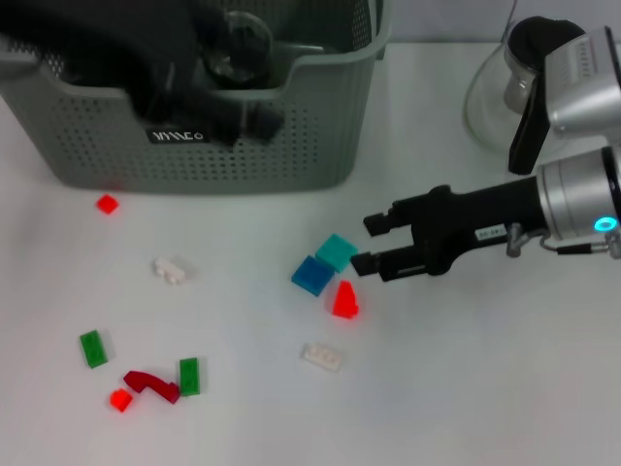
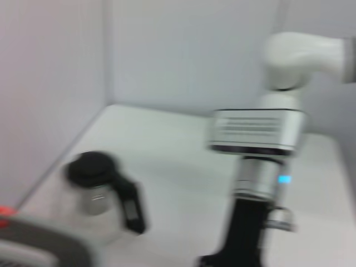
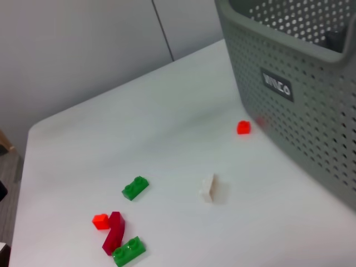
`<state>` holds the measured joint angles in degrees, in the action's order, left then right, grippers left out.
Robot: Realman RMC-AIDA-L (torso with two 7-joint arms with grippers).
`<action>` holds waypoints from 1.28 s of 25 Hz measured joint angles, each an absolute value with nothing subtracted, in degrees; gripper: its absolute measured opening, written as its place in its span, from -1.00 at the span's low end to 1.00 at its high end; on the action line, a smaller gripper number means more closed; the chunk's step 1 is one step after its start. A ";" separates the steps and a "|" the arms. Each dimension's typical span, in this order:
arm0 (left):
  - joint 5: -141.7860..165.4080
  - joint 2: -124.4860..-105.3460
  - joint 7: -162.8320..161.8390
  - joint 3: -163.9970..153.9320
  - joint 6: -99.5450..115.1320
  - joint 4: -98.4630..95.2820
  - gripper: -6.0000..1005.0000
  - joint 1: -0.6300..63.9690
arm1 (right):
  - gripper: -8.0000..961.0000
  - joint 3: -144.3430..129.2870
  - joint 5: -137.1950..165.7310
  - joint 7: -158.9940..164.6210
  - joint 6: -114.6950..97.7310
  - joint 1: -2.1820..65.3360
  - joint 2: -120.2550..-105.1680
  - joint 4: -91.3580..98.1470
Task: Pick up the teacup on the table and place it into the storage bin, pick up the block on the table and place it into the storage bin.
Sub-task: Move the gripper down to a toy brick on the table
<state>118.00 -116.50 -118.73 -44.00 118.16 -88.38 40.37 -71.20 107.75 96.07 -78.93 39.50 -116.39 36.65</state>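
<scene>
The grey-green storage bin stands at the back left; its perforated wall and black label also fill one side of the right wrist view. A round clear glass teacup shows inside the bin, under my dark left arm, whose gripper hangs blurred over the dipped front rim. My right gripper is open just right of a teal block and a blue block, which touch each other. Nothing is between its fingers. A red block lies just below them.
Scattered on the white table are white blocks, green blocks, a dark red curved piece and small red blocks. A clear glass jug with black lid stands at the back right.
</scene>
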 joint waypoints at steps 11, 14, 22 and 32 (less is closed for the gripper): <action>114.50 -116.25 -114.69 -54.05 118.49 -87.33 0.39 28.08 | 0.43 -70.57 107.75 95.71 -80.89 39.35 -115.45 37.04; 121.16 -116.34 -115.59 -53.81 118.47 -87.74 0.39 27.93 | 0.43 -70.57 107.75 95.43 -80.93 39.64 -115.42 37.04; 138.14 -118.22 -119.61 -56.79 117.82 -91.94 0.39 29.26 | 0.43 -70.69 107.76 95.46 -80.56 39.98 -115.58 36.99; 158.94 -124.31 -134.37 -69.87 110.91 -89.11 0.38 34.42 | 0.43 -70.57 107.75 95.92 -80.71 40.30 -115.54 36.73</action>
<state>158.94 -124.31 -134.37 -69.87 110.91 -89.11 34.42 -70.57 107.75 95.92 -80.71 40.30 -115.54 36.73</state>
